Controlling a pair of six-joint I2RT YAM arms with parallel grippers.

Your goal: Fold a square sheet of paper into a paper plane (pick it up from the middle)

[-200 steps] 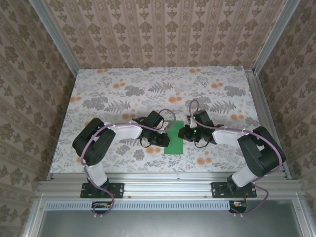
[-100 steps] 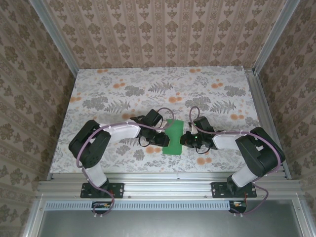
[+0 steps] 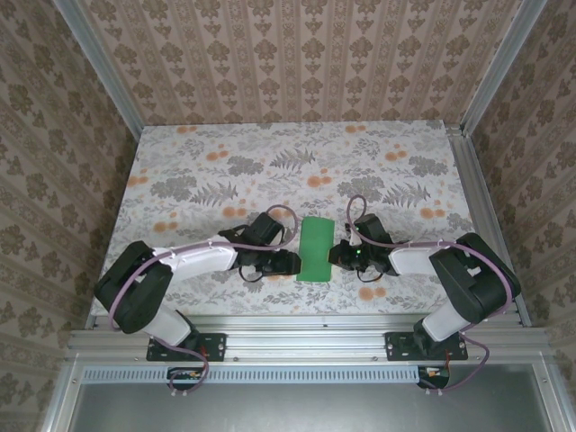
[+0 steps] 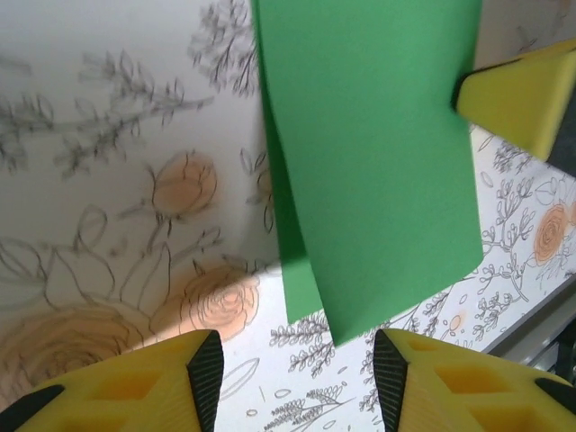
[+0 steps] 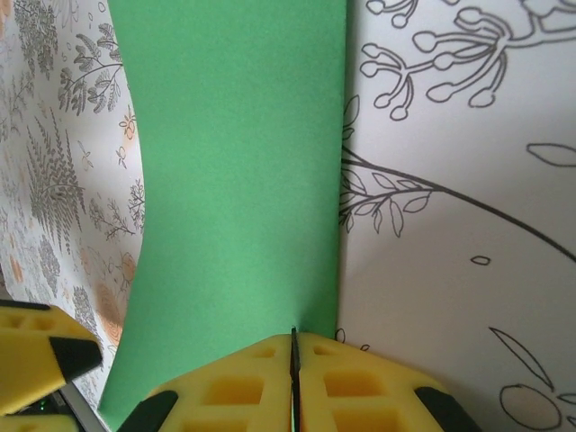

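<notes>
In the top external view you have one thin, bright green sheet of paper [image 3: 317, 249] lying between the two grippers on the floral-printed table top [image 3: 225, 162], and it reads as a narrow upright strip rather than a square, so I judge the first centre fold is roughly made; the left gripper [image 3: 290, 263] sits just beside one long edge and the right gripper [image 3: 336, 256] meets the other. From the left wrist, your left jaws are spread wide with nothing between them, and the sheet hangs just ahead of them, lifted off the table, with two layers showing along its near edge; one yellow finger of the other arm touches its far side. From the right wrist, your right jaws are pressed together with the sheet's edge running in between them, so they look clamped on it. Count: one sheet, two layers, two grippers, no finished paper plane. The nose corners, the wing folds and the creasing look not yet done
</notes>
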